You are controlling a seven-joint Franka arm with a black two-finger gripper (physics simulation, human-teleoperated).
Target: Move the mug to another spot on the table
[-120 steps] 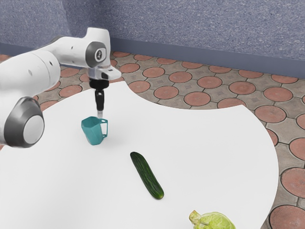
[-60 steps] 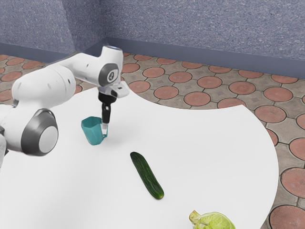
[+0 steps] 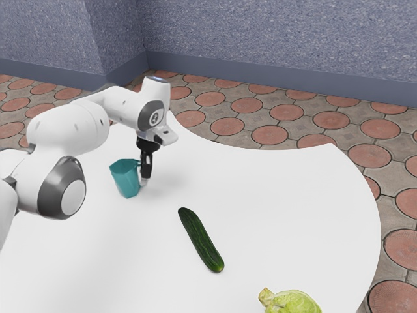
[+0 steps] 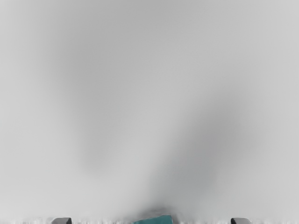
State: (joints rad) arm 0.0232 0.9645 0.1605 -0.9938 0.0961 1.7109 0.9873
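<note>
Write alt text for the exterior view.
A white robot arm's black gripper hangs at the handle side of a teal mug on a white table. A cucumber lies apart from it, a leafy green vegetable at the near edge.

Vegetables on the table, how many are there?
2. The long dark green cucumber lies nearer the camera than the teal handled mug; the pale green leafy cabbage sits at the exterior view's lower edge, partly cut off.

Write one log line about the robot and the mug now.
phase: pre-grasp | mug: upright on table, not lifted | gripper: open, low at its handle | cucumber: lying apart from mug
</note>
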